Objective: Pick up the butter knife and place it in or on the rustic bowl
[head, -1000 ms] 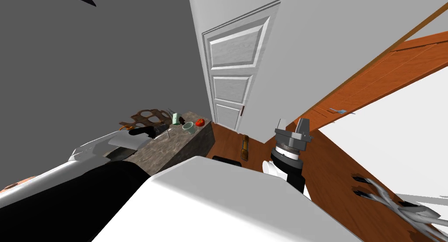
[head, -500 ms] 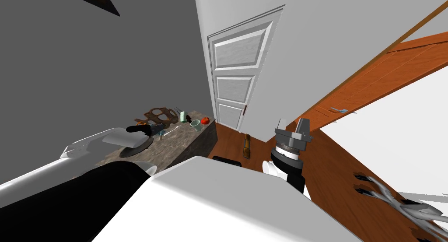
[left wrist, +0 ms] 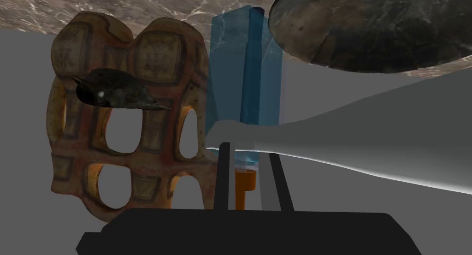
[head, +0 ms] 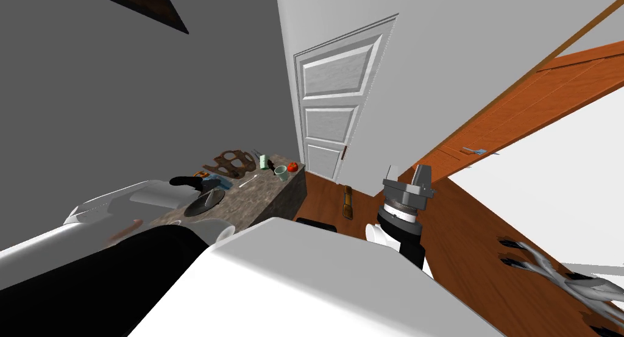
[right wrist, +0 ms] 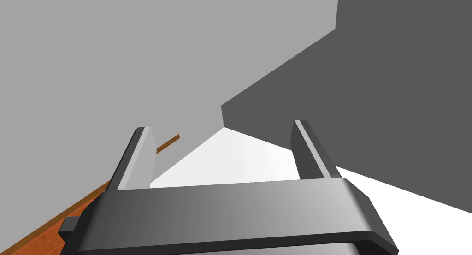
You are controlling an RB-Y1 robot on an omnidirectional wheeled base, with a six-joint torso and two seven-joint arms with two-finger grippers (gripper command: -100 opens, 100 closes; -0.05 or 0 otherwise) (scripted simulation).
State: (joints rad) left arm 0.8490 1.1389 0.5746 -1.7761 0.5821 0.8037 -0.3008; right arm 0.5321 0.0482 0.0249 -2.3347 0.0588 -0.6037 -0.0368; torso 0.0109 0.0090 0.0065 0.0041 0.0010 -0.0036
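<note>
Lower centre, the left gripper (left wrist: 249,148) pinches the grey butter knife (left wrist: 322,137) between nearly closed fingers; the dark rustic bowl (left wrist: 368,31) sits upper right (right gripper (right wrist: 221,127) spread wide, empty).

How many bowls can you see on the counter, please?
1: a dark round bowl on the stone counter, beside my left arm, which may hide others.

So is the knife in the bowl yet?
Not yet. Done: the left gripper looks shut on the pale grey butter knife. In hand: it holds the knife above the marble counter, close to the dark rustic bowl. Left: bring the knife over the bowl and let go. The right gripper is open and holds nothing.
</note>
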